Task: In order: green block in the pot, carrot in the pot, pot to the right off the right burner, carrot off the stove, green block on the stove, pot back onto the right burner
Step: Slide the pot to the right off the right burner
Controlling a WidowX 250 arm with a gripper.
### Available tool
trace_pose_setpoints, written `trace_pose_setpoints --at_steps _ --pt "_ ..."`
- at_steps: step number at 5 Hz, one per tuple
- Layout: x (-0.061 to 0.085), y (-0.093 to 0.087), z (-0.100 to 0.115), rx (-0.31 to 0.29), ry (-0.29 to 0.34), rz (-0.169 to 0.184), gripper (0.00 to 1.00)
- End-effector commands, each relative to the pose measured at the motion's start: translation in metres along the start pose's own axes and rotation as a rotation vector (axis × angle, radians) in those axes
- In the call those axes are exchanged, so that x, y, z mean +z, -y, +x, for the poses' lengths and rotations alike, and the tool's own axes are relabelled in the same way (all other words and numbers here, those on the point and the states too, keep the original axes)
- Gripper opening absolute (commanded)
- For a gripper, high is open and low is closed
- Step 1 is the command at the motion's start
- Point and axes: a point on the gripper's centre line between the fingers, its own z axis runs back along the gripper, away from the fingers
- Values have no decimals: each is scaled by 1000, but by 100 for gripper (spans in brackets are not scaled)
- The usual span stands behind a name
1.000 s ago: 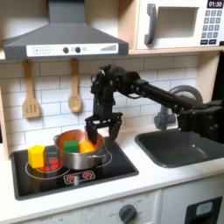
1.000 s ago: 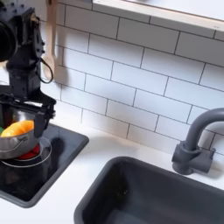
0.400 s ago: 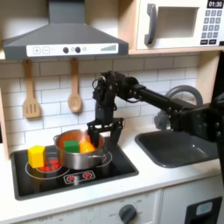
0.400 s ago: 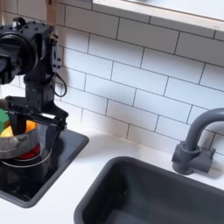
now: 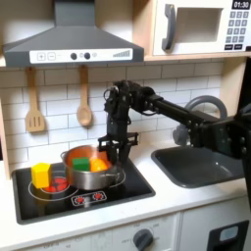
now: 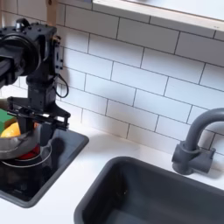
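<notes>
Pot sits on the stove at its right side, over the right burner, with the green block and the carrot both inside, so I'd say the first two steps are done. Pincer is closing on the pot's right rim. Sliding the pot off, emptying it and sliding it back look undone.
</notes>
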Motion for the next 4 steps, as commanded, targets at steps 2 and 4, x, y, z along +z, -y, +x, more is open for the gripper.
trace_pose_setpoints --at_steps 2,4 --pt "1 16 -10 -33 -17 -12 0" --pt "5 34 -20 -70 -25 -29 0"
